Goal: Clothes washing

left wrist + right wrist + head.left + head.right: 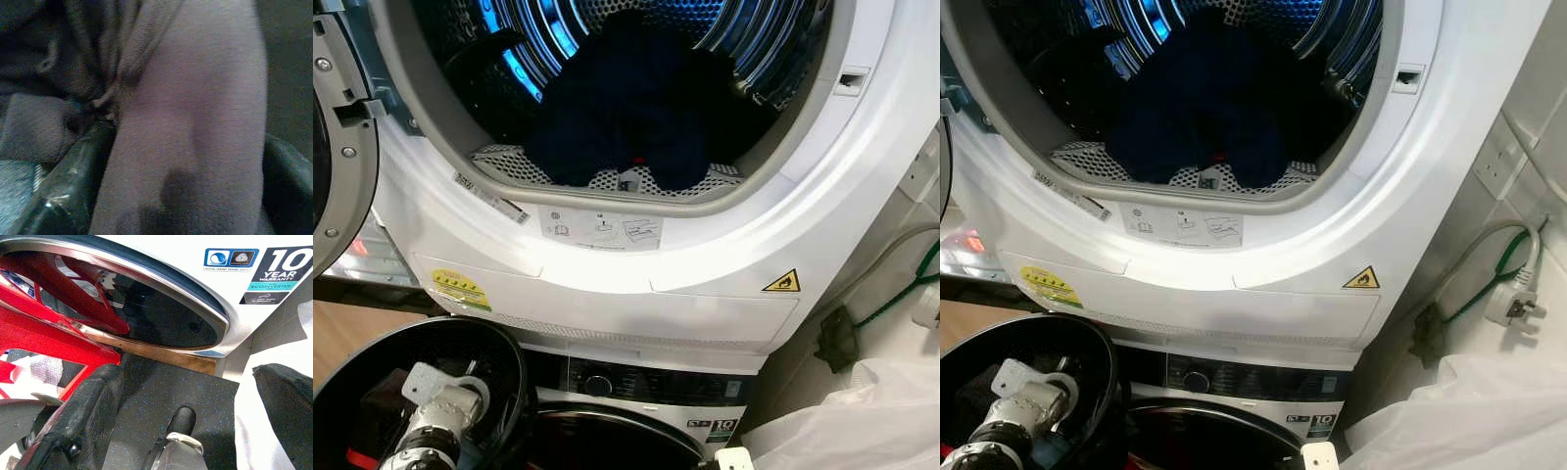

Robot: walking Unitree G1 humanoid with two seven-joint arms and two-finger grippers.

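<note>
Now grey cloth (195, 122) between left gripper (171, 186) fingers (pressed close).

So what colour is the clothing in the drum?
Dark navy clothing, clearest in the left eye view.

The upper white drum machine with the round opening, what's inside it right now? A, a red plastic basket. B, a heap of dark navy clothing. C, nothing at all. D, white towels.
B: a heap of dark navy clothing lies in the blue-lit drum of the upper white machine, resting on the perforated metal at the front.
</note>
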